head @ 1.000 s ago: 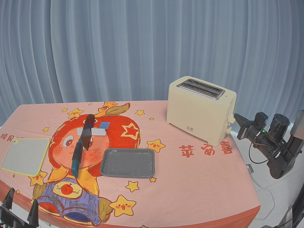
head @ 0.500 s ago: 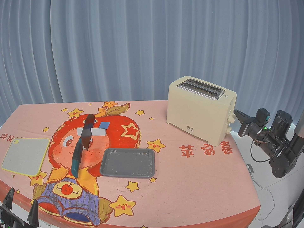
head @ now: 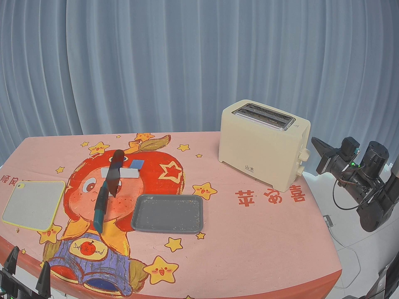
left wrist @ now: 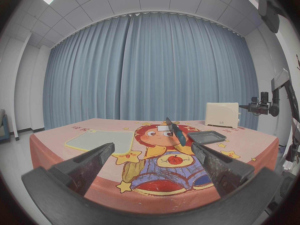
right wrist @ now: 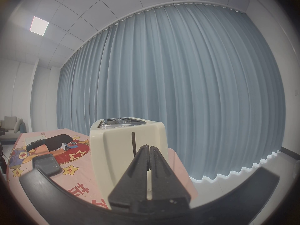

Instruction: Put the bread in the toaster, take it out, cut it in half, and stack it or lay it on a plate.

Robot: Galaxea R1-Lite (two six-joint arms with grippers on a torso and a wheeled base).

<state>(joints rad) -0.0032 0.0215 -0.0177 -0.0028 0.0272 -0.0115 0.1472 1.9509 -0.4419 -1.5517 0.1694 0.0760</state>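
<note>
We see the right gripper (head: 314,140), fingers pressed together and empty, just beside the toaster (head: 259,148), whose small front label seems unreadable. The left gripper (left wrist: 153,147) has its fingers apart.

You see your right pincer (right wrist: 149,148) with fingers pressed together, tips pointing at the slotted end face of the cream toaster (right wrist: 115,141). It stands on the pink bench (right wrist: 79,175), a grey plate (right wrist: 47,164) beyond.
</note>
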